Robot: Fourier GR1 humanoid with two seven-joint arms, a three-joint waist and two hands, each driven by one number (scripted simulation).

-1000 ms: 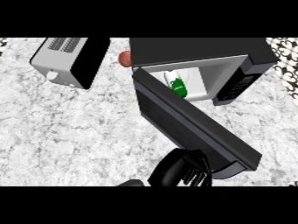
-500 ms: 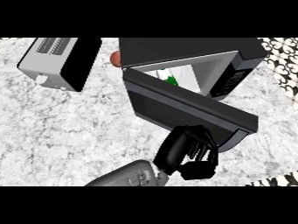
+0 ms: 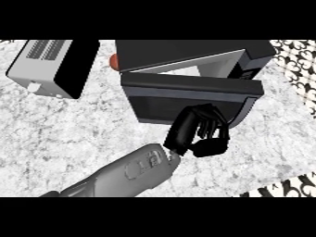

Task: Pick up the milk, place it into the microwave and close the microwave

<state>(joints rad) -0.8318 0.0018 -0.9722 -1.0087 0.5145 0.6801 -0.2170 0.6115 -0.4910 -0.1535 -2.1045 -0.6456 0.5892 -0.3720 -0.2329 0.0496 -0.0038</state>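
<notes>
The black microwave (image 3: 187, 50) stands at the back of the counter, right of centre. Its door (image 3: 180, 95) is swung almost shut, leaving only a thin pale strip of the inside visible above it. The milk is hidden behind the door. My left hand (image 3: 198, 132) rests against the door's outer face near its lower right, fingers relaxed and touching the panel, holding nothing. Its grey forearm (image 3: 129, 171) comes in from the lower edge. My right hand does not show.
A white and black toaster (image 3: 51, 67) sits at the back left. A small red object (image 3: 113, 60) peeks out beside the microwave's left corner. The counter's right edge (image 3: 290, 139) runs along the patterned floor (image 3: 311, 78).
The microwave door has swung from wide open to almost shut, with my left hand following it forward. The milk inside has gone out of sight, and the view has shifted.
</notes>
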